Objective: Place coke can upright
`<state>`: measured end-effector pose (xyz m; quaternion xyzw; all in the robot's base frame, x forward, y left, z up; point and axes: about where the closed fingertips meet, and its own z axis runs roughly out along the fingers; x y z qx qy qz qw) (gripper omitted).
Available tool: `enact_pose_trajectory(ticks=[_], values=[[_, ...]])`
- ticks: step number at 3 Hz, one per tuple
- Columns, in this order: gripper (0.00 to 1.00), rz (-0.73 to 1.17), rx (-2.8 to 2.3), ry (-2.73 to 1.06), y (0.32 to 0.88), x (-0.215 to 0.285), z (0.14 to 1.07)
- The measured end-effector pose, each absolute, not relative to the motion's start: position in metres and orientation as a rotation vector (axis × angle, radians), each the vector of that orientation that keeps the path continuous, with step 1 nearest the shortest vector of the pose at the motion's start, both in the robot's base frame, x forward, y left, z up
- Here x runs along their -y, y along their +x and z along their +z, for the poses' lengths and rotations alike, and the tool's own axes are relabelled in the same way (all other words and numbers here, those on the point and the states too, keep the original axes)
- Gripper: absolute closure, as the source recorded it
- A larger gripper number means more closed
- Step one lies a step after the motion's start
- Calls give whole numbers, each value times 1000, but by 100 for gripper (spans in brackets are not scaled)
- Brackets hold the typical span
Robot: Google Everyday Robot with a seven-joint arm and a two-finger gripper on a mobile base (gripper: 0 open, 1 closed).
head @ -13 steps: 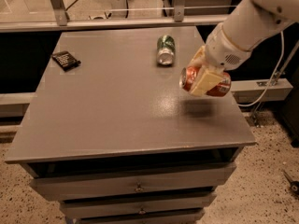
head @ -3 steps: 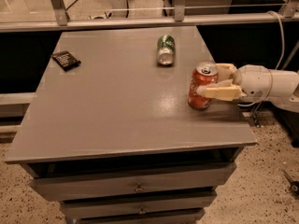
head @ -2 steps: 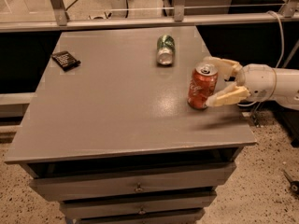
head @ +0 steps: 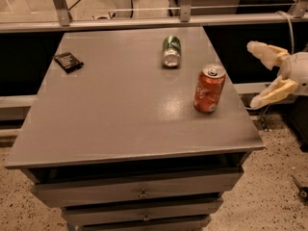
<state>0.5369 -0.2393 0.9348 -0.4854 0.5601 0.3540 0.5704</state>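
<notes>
The coke can [head: 209, 88] stands upright on the grey table [head: 120, 105] near its right edge, silver top with pull tab facing up. My gripper [head: 255, 74] is off the table's right side, well clear of the can. Its two pale fingers [head: 263, 51] are spread wide apart and hold nothing.
A green can [head: 171, 51] lies on its side at the back of the table, behind the coke can. A small black packet [head: 68, 62] lies at the back left. Drawers [head: 139, 192] sit under the tabletop. A metal rail [head: 144, 22] runs behind the table.
My gripper set the coke can upright on the table, opened, and has pulled back to the right, off the table edge. The can stays where it was put.
</notes>
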Motion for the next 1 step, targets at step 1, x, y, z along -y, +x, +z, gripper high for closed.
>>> enact_pose_trajectory(ticks=[1], values=[[0,766,-1396,-1121,530,262,949]])
